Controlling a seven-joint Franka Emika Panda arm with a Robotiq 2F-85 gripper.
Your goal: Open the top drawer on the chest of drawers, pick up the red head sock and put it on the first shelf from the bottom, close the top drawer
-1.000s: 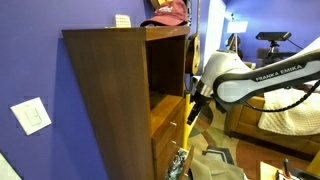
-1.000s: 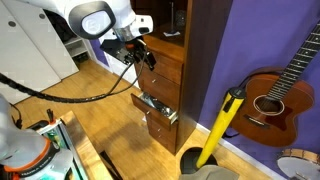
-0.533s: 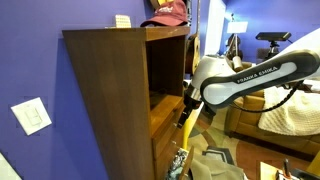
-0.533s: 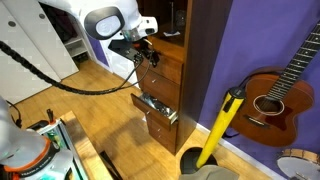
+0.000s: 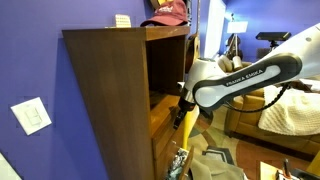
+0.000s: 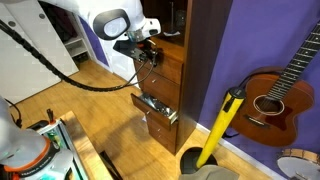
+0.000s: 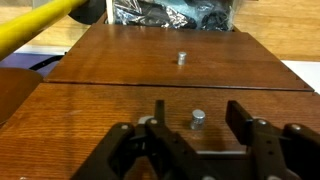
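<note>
The wooden chest of drawers (image 5: 110, 90) has open shelves above and drawers below. In the wrist view the top drawer front (image 7: 90, 130) is closed, and its small metal knob (image 7: 198, 119) sits between the fingers of my open gripper (image 7: 197, 108), untouched. Both exterior views show the gripper (image 5: 183, 108) (image 6: 150, 57) right at the top drawer front (image 6: 165, 70). A maroon baseball cap lies on top of the chest. The shelf (image 5: 165, 100) just above the drawers has small things on it.
A lower drawer (image 6: 158, 108) stands pulled out with dark shiny things in it (image 7: 170, 15). A second closed drawer has its own knob (image 7: 182, 58). A yellow pole (image 6: 220, 125) leans beside the chest. A guitar (image 6: 275, 95) rests against the purple wall.
The arm has moved in toward the chest, bringing the open gripper up to the top drawer's knob. The drawers have not moved.
</note>
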